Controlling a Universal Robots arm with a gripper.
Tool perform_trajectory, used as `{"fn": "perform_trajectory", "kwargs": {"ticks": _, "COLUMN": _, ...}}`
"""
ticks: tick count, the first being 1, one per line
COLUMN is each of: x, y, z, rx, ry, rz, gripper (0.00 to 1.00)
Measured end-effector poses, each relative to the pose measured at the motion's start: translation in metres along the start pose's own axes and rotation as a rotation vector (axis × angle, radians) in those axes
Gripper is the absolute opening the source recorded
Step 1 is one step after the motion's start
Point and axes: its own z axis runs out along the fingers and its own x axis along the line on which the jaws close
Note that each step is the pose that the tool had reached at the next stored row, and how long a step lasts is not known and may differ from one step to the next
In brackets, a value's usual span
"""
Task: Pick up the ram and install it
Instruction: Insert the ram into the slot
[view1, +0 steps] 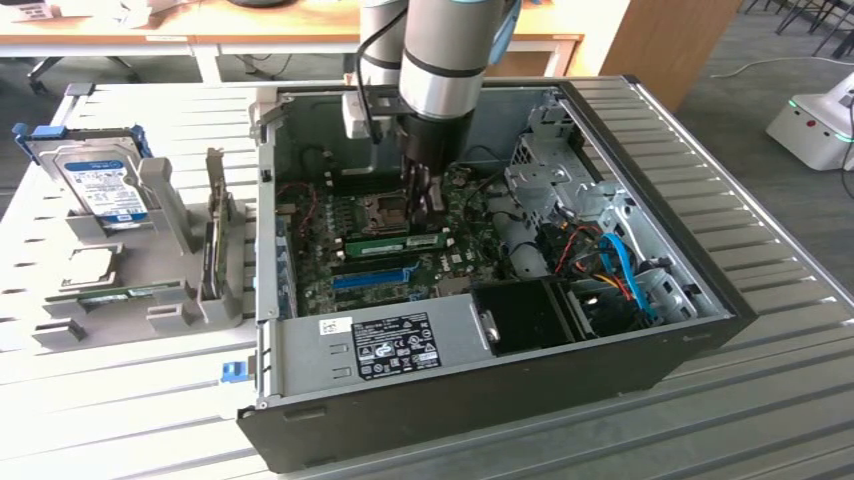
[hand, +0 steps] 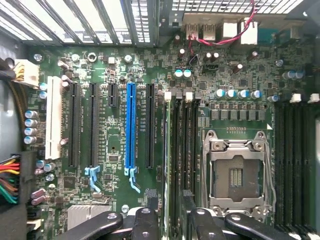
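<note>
Gripper (view1: 429, 207) hangs open (jaws wide) over the ram (view1: 395, 243) on the motherboard (view1: 467, 262).

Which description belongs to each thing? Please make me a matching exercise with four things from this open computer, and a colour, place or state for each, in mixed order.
Things:
1. ram
2. long slot
3. hard drive
4. processor socket

Descriptions:
A. blue
B. in the grey holder outside the case
C. green, on the motherboard near the pincer
D. empty, with a metal frame

Pairs: 1-C; 2-A; 3-B; 4-D
</note>
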Motion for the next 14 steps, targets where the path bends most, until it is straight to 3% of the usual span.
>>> {"fn": "perform_trajectory", "kwargs": {"ticks": 14, "x": 0.0, "y": 0.0011, "z": -0.0277, "rx": 0.0, "ry": 0.0001, "rz": 0.0, "gripper": 0.31}}
